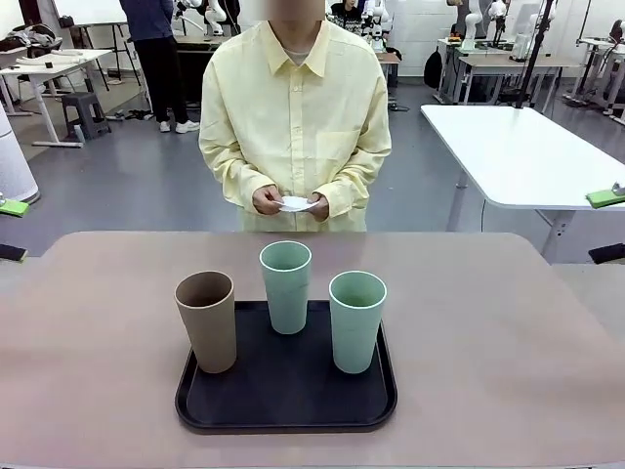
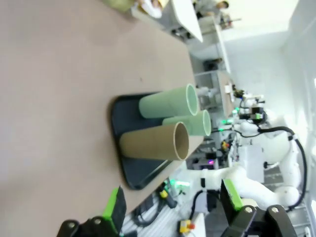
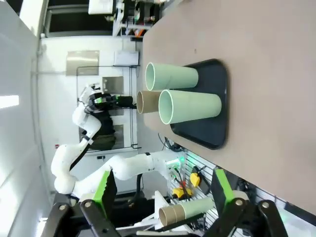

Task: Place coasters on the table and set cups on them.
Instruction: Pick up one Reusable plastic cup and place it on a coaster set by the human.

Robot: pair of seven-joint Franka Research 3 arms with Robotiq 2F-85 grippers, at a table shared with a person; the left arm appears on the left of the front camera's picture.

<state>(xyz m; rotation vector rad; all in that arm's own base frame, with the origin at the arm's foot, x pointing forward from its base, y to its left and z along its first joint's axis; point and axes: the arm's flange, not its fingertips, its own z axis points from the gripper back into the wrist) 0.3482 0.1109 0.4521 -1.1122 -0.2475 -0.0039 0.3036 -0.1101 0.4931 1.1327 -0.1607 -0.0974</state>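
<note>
Three cups stand upright on a black tray [image 1: 286, 396] in the middle of the beige table [image 1: 488, 342]: a brown cup [image 1: 207, 320] at the left, a pale green cup [image 1: 285, 286] behind, and another green cup [image 1: 357, 320] at the right. Across the table a person holds white lacy coasters [image 1: 295, 203] in both hands at waist height. My left gripper [image 1: 12, 230] is at the left edge and my right gripper [image 1: 605, 227] at the right edge, both far from the tray. In its wrist view, each gripper is open and holds nothing: left gripper [image 2: 173, 205], right gripper [image 3: 164, 190]. The wrist views show the cups sideways: brown cup [image 2: 153, 142], green cup [image 3: 192, 106].
A white-topped table [image 1: 518, 151] stands behind at the right, beyond the beige table's far edge. Bare tabletop lies on both sides of the tray and between it and the person. A stack of brown and pale green cups lies below the table's edge near the right arm's base.
</note>
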